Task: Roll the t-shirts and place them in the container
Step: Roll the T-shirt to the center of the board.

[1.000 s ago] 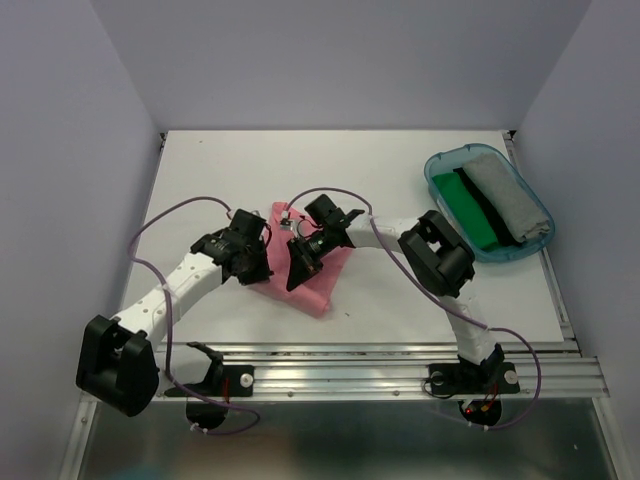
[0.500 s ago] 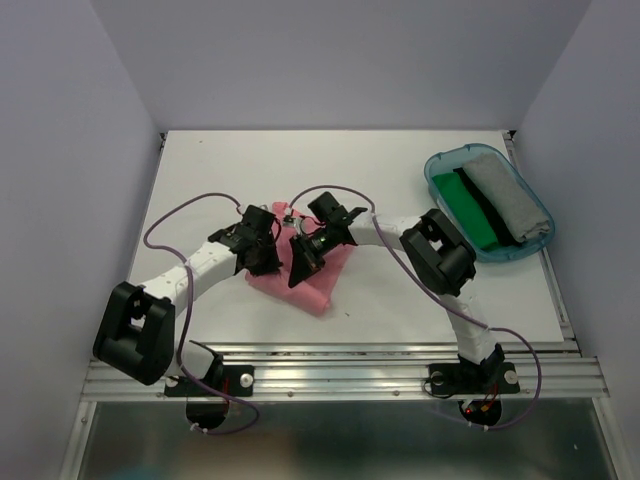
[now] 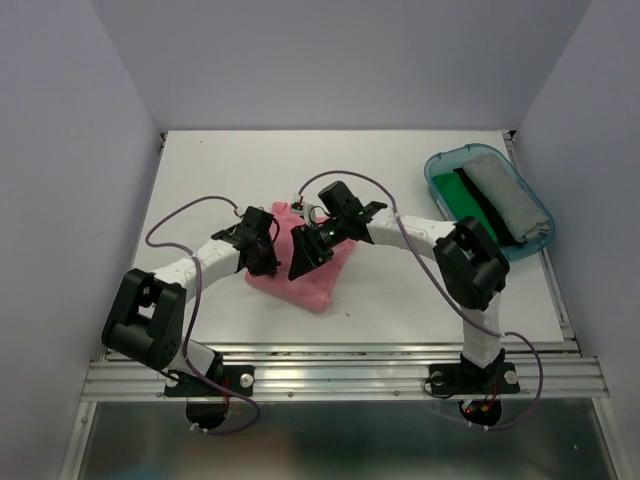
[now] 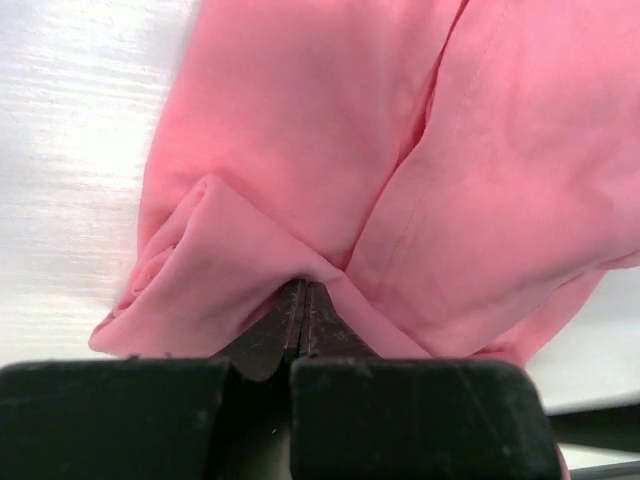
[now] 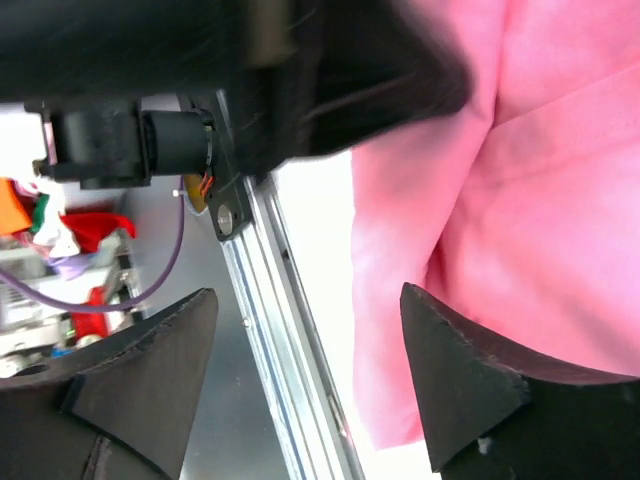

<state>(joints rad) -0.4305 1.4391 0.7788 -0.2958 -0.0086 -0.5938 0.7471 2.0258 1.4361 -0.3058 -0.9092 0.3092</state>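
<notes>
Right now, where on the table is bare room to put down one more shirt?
The far strip of the table, behind the pink t-shirt and left of the tub, is bare. So is the near patch between that shirt and the right arm. The middle is crowded: the left hand and the right hand are both at the shirt.

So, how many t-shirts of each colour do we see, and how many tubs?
pink t-shirt: 1
green t-shirt: 1
grey t-shirt: 1
teal tub: 1
dark strip between green and grey: unclear, not counted
Total: 4
</notes>
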